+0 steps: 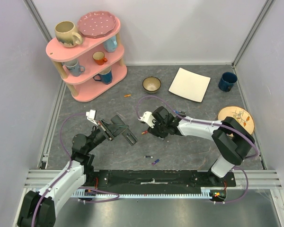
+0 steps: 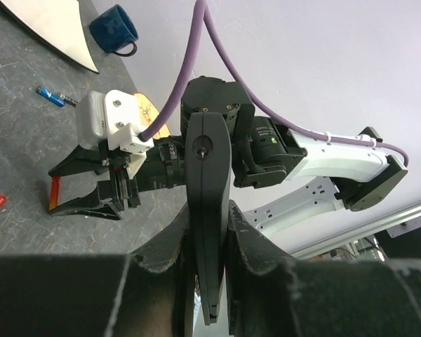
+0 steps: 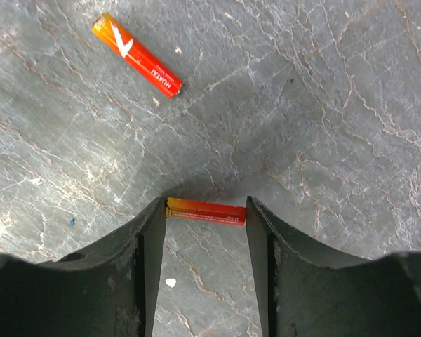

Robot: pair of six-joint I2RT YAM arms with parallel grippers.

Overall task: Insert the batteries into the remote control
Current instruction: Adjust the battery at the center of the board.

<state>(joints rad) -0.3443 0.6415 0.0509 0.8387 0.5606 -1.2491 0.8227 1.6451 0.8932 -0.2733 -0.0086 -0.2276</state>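
My left gripper [image 2: 210,210] is shut on the remote control [image 2: 209,161], a slim black bar seen edge-on and standing up between the fingers. From above, the remote [image 1: 130,138] sticks out of the left gripper [image 1: 117,126] toward the table's middle. My right gripper [image 3: 205,210] is opening around a red-orange battery [image 3: 205,211], end to end between the fingertips just over the grey tabletop. The same battery [image 2: 55,191] shows in the right gripper [image 2: 52,193] facing the remote. Another red-orange battery [image 3: 137,56] lies loose on the table ahead.
Loose batteries lie on the table: an orange one [image 1: 127,95], a dark one [image 1: 149,156] and a blue-purple one [image 1: 155,162]. A pink shelf [image 1: 87,52] with mugs stands back left. A small bowl [image 1: 152,84], white plate [image 1: 190,84], blue mug [image 1: 227,81] and wooden plate [image 1: 235,117] sit at back and right.
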